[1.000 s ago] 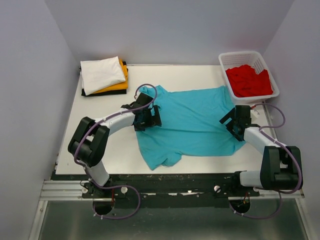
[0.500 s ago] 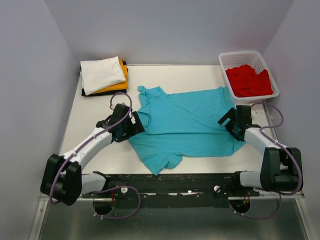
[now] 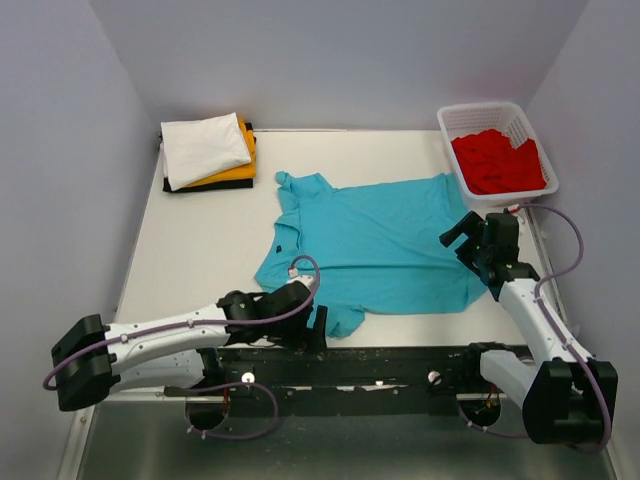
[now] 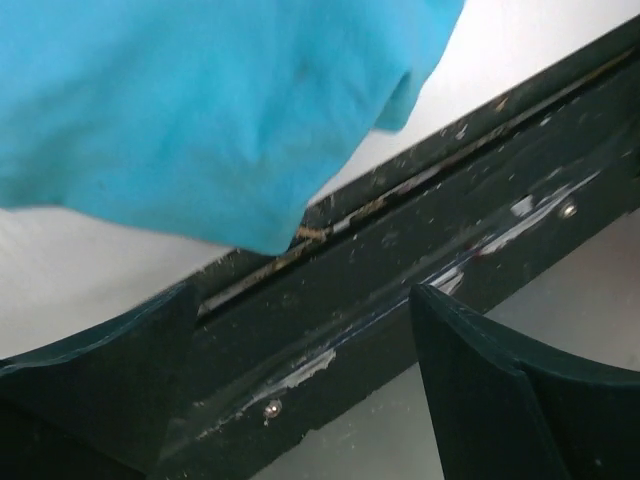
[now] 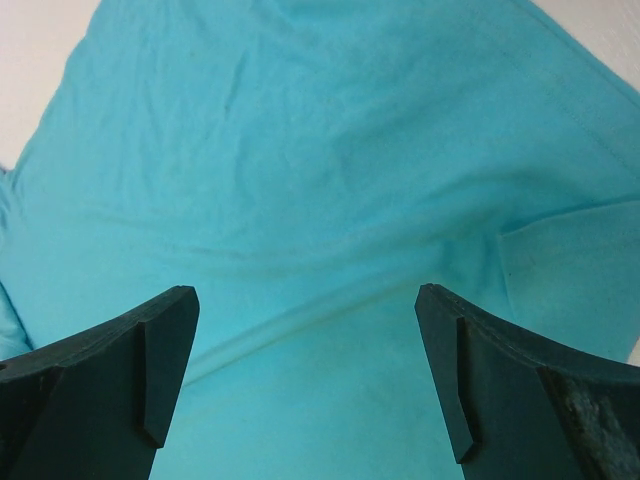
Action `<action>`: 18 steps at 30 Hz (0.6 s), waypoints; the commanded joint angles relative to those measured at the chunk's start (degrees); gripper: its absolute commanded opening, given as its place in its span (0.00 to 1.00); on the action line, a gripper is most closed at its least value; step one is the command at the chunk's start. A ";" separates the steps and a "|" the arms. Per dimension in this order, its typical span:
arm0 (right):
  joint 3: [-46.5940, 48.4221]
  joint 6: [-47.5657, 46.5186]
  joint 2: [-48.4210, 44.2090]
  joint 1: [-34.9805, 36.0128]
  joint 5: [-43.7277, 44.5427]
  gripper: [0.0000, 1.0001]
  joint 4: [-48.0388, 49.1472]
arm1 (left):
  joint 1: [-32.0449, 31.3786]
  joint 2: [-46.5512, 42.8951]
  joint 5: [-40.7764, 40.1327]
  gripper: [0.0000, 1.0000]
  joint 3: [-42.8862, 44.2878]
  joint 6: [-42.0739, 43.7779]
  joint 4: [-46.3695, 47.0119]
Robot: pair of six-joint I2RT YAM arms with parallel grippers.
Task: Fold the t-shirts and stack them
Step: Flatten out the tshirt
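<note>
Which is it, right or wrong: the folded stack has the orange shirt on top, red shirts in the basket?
Wrong: the white shirt is on top, orange shirt under it, per the top external view. Red shirts are in the basket.

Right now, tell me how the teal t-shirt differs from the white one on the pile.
The teal t-shirt lies spread open and wrinkled; the white t-shirt is folded into a compact rectangle. The teal t-shirt rests directly on the table; the white t-shirt tops a stack at the far left corner, over an orange-yellow t-shirt and a black t-shirt. Both are plain-coloured cloth, and neither is held.
</note>
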 commanded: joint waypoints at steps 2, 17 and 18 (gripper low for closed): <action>-2.55 -0.69 -1.16 -0.08 -1.16 1.00 -3.71 | -5.37 7.03 -3.89 0.76 0.58 -4.53 1.23; -3.06 -1.19 2.10 -0.13 -3.39 1.00 -1.50 | -3.54 28.56 -11.77 0.33 13.98 -0.54 -2.58; -3.09 -1.24 2.12 -0.13 -2.06 1.00 -1.42 | -3.19 29.22 -11.78 0.25 14.20 -0.45 -2.85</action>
